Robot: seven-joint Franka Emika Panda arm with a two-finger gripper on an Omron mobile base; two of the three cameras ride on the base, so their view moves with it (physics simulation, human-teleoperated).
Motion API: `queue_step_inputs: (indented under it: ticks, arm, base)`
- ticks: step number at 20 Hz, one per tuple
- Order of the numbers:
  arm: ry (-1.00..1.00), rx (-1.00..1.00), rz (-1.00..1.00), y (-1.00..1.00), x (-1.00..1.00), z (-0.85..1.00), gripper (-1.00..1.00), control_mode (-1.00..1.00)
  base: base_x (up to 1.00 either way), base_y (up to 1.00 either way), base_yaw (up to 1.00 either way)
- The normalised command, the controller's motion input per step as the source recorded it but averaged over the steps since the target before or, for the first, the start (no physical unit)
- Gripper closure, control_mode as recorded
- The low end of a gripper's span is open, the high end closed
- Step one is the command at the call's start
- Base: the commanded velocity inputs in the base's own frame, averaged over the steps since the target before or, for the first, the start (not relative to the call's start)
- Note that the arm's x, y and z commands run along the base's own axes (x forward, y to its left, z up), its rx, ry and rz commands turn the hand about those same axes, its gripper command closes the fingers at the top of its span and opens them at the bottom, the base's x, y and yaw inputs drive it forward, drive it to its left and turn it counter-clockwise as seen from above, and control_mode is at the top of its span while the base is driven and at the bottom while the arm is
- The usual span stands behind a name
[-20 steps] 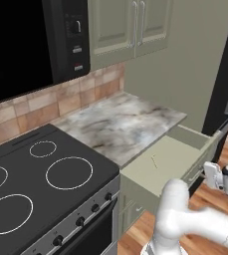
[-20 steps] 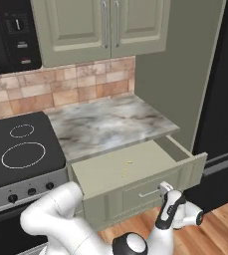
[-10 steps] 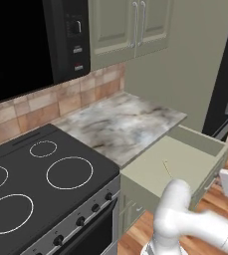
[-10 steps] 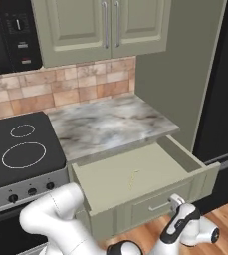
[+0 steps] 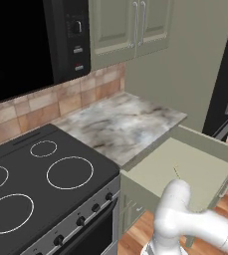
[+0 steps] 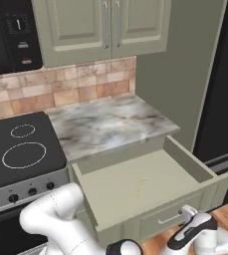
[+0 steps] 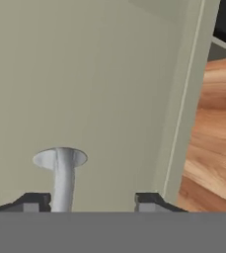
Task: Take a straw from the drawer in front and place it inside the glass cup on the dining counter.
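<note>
The top sage-green drawer stands pulled far out under the marble worktop. A thin pale straw lies on its floor near the middle, and the straw also shows from the left side. My gripper sits low at the drawer's front face, by the silver bar handle. In the hand view my gripper is open, and the handle's post stands between the fingertips, close to the left one and apart from the right one. The glass cup and the dining counter are out of view.
A black cooktop lies left of the marble worktop. Green wall cabinets and a black microwave hang above. A tall dark appliance stands to the right, with wooden floor below the drawer.
The drawer has slid much further out, with my hand going back along with its handle. The jaws now stand wider apart around the handle.
</note>
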Motion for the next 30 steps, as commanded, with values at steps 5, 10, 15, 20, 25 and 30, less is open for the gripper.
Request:
queue_step_inputs:
  ticks: [5, 10, 15, 20, 25, 30]
  arm:
    - [0.45, -0.03, -0.12, -0.26, -0.16, 0.37, -1.0, -1.0]
    - [0.72, -0.15, -0.14, 0.06, -0.5, 0.63, -1.0, -1.0]
    - [0.66, -0.32, -0.1, 0.76, -0.24, 0.86, -1.0, -1.0]
    - [0.43, -0.3, 0.05, 1.0, -0.02, 1.0, -1.0, -1.0]
    - [0.15, -0.13, 0.05, 0.82, -0.36, 1.0, -1.0, -1.0]
    - [0.24, -0.13, 0.1, 0.89, -0.1, 0.84, -1.0, -1.0]
  base:
    - [0.0, 0.0, 0.0]
    - [0.0, 0.0, 0.0]
    - [0.0, 0.0, 0.0]
    - [0.0, 0.0, 0.0]
    - [0.0, 0.0, 0.0]
    - [0.0, 0.0, 0.0]
